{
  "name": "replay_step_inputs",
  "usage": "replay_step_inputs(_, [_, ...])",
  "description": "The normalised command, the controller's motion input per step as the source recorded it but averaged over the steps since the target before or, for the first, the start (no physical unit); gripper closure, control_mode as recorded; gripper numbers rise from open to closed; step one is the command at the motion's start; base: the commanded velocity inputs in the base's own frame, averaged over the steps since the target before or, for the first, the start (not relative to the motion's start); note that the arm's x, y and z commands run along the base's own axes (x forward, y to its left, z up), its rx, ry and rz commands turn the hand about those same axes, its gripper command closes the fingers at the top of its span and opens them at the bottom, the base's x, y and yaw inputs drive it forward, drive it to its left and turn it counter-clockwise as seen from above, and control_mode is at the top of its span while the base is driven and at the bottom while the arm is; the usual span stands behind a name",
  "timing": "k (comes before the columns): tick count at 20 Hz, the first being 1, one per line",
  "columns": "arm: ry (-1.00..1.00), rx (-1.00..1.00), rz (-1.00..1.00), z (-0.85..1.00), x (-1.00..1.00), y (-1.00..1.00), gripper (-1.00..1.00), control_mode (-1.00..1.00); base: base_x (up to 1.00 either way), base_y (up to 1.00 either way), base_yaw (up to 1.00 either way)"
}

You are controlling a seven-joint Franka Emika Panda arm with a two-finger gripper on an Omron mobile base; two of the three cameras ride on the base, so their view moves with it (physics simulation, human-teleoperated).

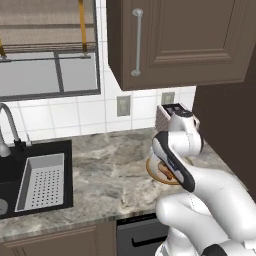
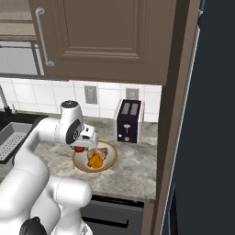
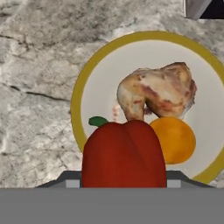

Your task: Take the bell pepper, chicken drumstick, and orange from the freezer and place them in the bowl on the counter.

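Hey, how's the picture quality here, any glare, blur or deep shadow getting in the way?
Hand view: flat even light, no glare; the bell pepper looms large and soft-edged, while the chicken drumstick and orange in the bowl read clearly. Right base view: the freezer is dark, its detail lost. Left base view: coarse, the counter veining smeared.

Fig.: home kitchen, seen from my base cams.
Marbled stone counter w/ black sink & faucet; brown wall cabinets, white tile backsplash w/ outlets, toaster, dishwasher front below, dark fridge cabinet at my right.
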Motion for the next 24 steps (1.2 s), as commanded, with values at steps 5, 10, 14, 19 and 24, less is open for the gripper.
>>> replay_step_inputs(5, [0.0, 0.0, 0.0, -0.33, 0.14, 0.08, 1.0, -1.0, 0.0, 0.0, 0.0])
replay_step_inputs(10, [0.0, 0.0, 0.0, -0.29, 0.16, 0.0, 1.0, -1.0, 0.0, 0.0, 0.0])
replay_step_inputs(14, [0.0, 0.0, 0.0, -0.18, 0.02, 0.0, 1.0, -1.0, 0.0, 0.0, 0.0])
replay_step_inputs(19, [0.0, 0.0, 0.0, -0.23, 0.0, 0.0, 1.0, -1.0, 0.0, 0.0, 0.0])
replay_step_inputs(24, [0.0, 0.0, 0.0, -0.19, 0.0, 0.0, 1.0, -1.0, 0.0, 0.0, 0.0])
